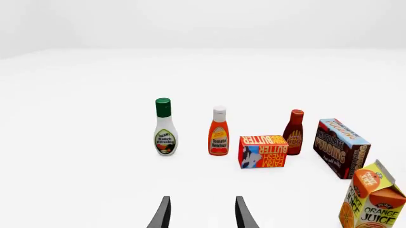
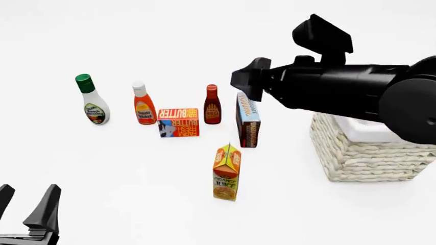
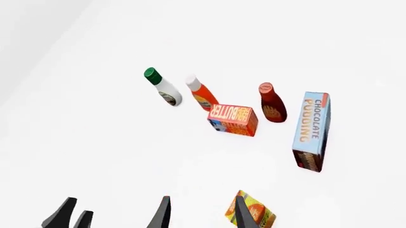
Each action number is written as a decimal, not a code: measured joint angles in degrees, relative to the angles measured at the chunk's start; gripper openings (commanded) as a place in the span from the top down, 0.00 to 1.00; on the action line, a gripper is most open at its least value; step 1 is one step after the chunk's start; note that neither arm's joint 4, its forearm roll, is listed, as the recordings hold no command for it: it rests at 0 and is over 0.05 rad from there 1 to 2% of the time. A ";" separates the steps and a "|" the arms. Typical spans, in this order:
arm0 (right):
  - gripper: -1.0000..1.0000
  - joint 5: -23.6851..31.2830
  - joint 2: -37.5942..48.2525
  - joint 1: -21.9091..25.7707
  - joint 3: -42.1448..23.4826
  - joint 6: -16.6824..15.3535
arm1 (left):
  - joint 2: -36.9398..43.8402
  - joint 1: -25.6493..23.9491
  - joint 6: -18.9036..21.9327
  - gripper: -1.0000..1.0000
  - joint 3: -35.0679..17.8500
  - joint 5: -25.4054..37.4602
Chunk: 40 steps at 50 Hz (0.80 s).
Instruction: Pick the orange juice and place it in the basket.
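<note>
The orange juice [image 2: 227, 172] is a tall orange-and-yellow gable-top carton standing upright mid-table; it also shows in the left wrist view [image 1: 374, 199] and, partly behind a finger, in the right wrist view [image 3: 254, 214]. The basket [image 2: 368, 155], pale wicker with a white lining, stands to its right. My right gripper [image 3: 201, 216] is open and empty, held high above the table, over and just right of the carton. My left gripper [image 2: 24, 201] is open and empty at the near left, well away from the carton; its fingers [image 1: 163, 213] are spread apart.
Behind the carton stand a row of groceries: a ranch dressing bottle [image 2: 91, 102], a ketchup bottle [image 2: 143, 104], a butter box [image 2: 178, 122], a dark red sauce bottle [image 2: 212, 104] and a chocolate pudding box [image 2: 248, 120]. The right arm [image 2: 340, 87] hangs over the basket.
</note>
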 measured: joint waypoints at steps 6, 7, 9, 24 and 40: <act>0.00 2.18 0.33 0.78 -0.70 3.82 | 0.00 0.00 0.00 0.00 0.00 0.00; 0.00 2.45 0.43 0.94 -0.77 4.48 | 0.00 0.00 0.00 0.00 0.00 0.00; 0.00 2.97 0.69 1.19 -0.97 5.63 | 0.00 0.00 0.00 0.00 0.00 0.00; 0.00 3.19 3.58 1.65 -0.83 12.72 | 0.00 0.00 0.00 0.00 0.00 0.00; 0.00 3.72 7.65 1.20 -0.63 17.27 | 0.00 0.00 0.00 0.00 0.00 0.00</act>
